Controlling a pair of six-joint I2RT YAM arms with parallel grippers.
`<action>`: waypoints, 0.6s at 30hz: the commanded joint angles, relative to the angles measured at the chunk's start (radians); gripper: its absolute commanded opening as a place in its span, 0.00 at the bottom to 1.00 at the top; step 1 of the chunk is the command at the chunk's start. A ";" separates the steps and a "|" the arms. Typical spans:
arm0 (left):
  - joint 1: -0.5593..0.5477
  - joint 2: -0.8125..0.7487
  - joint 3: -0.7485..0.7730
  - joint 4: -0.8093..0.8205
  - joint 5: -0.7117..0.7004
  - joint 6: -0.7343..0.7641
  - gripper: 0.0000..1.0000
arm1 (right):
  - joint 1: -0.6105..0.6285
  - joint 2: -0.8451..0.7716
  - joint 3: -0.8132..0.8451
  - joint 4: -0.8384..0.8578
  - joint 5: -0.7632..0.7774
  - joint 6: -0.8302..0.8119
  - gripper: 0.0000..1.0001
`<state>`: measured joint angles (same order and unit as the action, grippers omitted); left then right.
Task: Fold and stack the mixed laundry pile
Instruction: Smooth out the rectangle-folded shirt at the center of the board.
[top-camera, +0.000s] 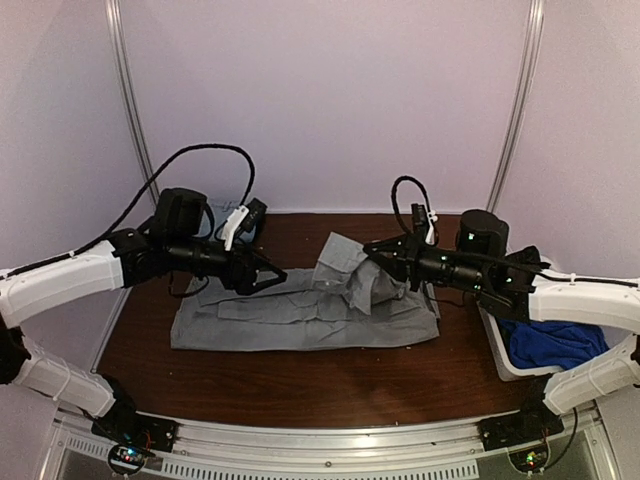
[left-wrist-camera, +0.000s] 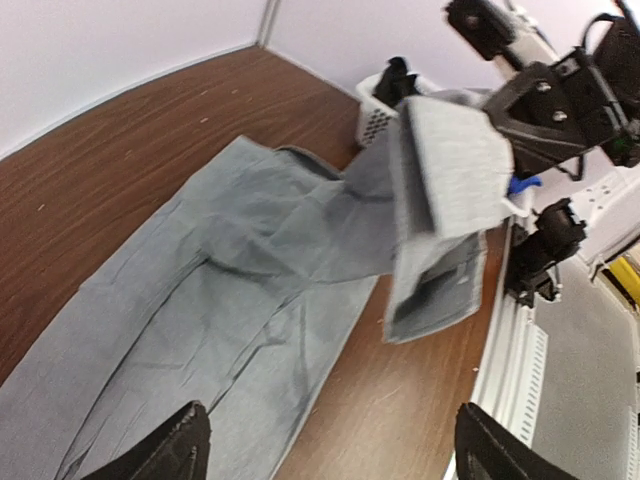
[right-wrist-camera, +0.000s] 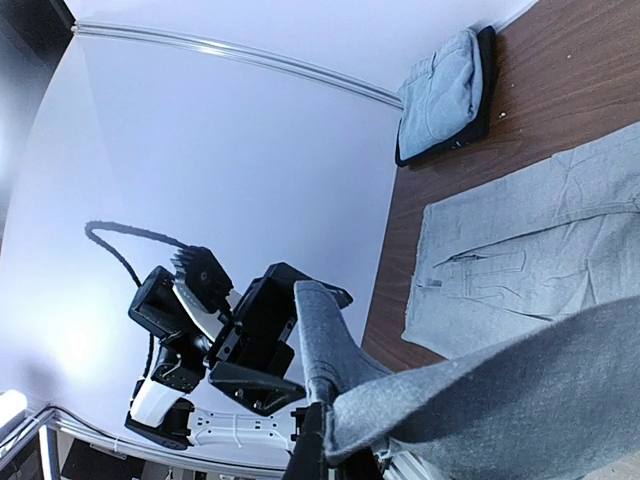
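Light grey trousers (top-camera: 300, 315) lie spread flat across the wooden table. One leg end (top-camera: 365, 275) is lifted off them and pinched in my right gripper (top-camera: 378, 254), which is shut on the cloth (right-wrist-camera: 345, 350). In the left wrist view that leg end (left-wrist-camera: 445, 165) hangs folded from the right gripper above the flat trousers (left-wrist-camera: 200, 300). My left gripper (top-camera: 276, 275) hovers over the trousers' left half, open with nothing between its fingers (left-wrist-camera: 185, 445). A royal-blue piece (top-camera: 555, 342) lies in the bin.
A white plastic bin (top-camera: 497, 352) stands at the table's right edge, also seen as the bin (left-wrist-camera: 378, 110) in the left wrist view. A folded light garment on a dark piece (right-wrist-camera: 445, 95) sits at the far left corner. Bare wood (top-camera: 300, 385) lies along the front.
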<state>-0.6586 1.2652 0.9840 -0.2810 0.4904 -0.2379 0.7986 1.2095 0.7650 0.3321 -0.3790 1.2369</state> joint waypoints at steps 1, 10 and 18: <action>-0.062 0.049 -0.032 0.369 0.139 -0.142 0.93 | -0.003 0.038 0.008 0.147 -0.056 0.029 0.00; -0.105 0.256 0.004 0.657 0.223 -0.281 0.98 | -0.016 0.062 0.031 0.153 -0.096 0.020 0.00; -0.112 0.306 0.051 0.763 0.350 -0.352 0.55 | -0.050 0.045 0.022 0.140 -0.111 0.016 0.00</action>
<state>-0.7658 1.5635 0.9642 0.3264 0.7307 -0.5385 0.7704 1.2686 0.7666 0.4423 -0.4709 1.2572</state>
